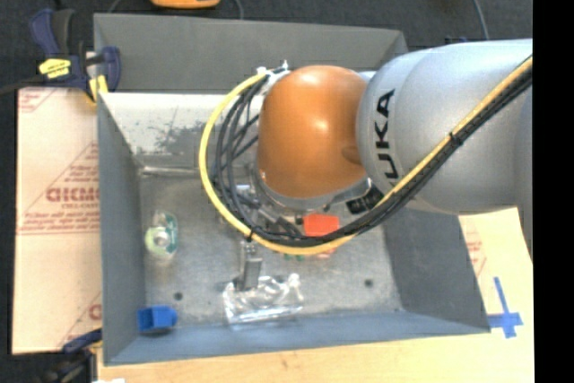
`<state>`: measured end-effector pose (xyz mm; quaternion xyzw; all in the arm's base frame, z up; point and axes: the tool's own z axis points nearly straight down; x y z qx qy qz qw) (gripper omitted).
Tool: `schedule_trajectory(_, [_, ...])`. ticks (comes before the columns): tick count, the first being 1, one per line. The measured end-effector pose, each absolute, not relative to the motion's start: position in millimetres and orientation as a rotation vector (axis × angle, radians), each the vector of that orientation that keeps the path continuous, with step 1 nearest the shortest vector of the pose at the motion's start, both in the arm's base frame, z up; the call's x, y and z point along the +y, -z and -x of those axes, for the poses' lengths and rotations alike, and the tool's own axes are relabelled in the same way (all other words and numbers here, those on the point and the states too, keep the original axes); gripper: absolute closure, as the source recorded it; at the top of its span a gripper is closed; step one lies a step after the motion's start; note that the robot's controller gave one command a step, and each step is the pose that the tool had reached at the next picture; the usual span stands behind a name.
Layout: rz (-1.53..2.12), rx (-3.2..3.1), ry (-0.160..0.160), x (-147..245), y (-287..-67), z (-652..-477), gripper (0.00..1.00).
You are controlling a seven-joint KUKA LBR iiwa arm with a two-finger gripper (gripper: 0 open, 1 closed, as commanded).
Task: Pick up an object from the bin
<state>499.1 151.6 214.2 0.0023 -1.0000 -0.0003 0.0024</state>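
The arm (430, 130) reaches into the bin (121, 157) from the right and hangs over the middle and far part of its floor. A wrapper (262, 299) lies by the near wall, under the arm's tip. Left of it, close to the left wall, lies a cup (161, 236). A block (156, 318) sits in the near-left corner.

Bright even light; soft glare on orange cover (309, 103) (upper side); shadow beneath arm (448, 130), source probably overhead.
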Motion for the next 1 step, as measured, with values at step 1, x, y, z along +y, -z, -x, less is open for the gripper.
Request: schedule_trajectory(1, [-0.139,-3.142,0.004,234.1,-173.1,-537.1,0.0])
